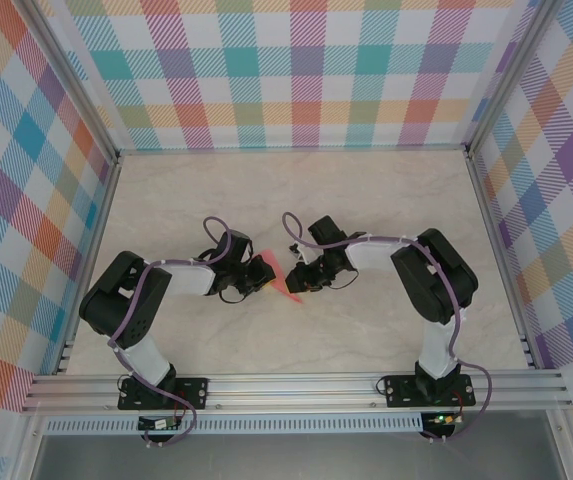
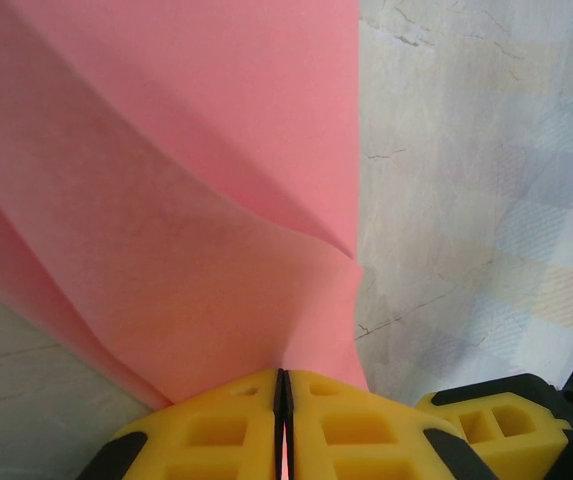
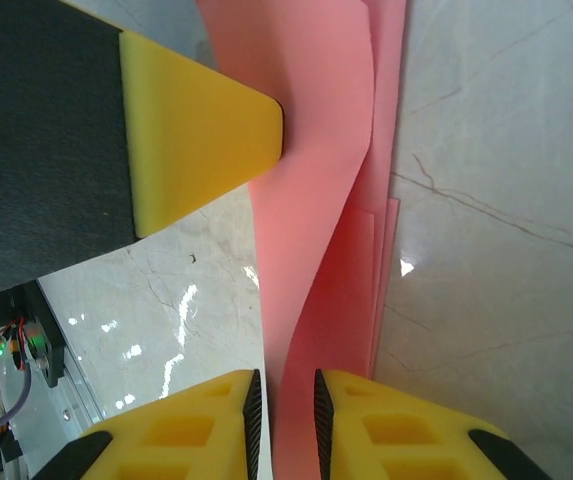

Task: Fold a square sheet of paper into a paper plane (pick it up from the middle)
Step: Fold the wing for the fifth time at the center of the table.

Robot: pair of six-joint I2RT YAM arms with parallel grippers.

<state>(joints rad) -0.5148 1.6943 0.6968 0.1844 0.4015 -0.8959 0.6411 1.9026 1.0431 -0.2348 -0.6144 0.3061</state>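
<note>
**Mid-fold: both grippers on the pink paper**

The paper (image 1: pixel 284 283) is at the middle of the tabletop (image 1: pixel 366 200), caught between the two arms where they meet. The left gripper (image 1: pixel 261 275) has its yellow fingers pressed flat together on one edge, with no gap between them in its own wrist view (image 2: pixel 283 400). The right gripper (image 1: pixel 311 278) stands narrow. The paper runs straight into the slim slot between its fingers (image 3: pixel 286 410), but they are still closing, not yet pinching it.

This is no longer a flat square. From the left wrist the paper (image 2: pixel 166 200) shows one flap curling over another, ending in a soft, rounded corner rather than a sharp crease. From the right wrist several stacked edges lie staggered along the paper's (image 3: pixel 316 150) side, so a few layers are already doubled up. I would put this partway through the folding, well short of a finished dart.

The paper is thin, matt and slightly fibrous, and it bows easily. The tabletop (image 3: pixel 496 150) is glossy pale marble-pattern with fine dark veins.

Next, I think, the loose flap needs laying down and pressing to a firm crease, without the two grips pulling against each other and tearing it.
</note>
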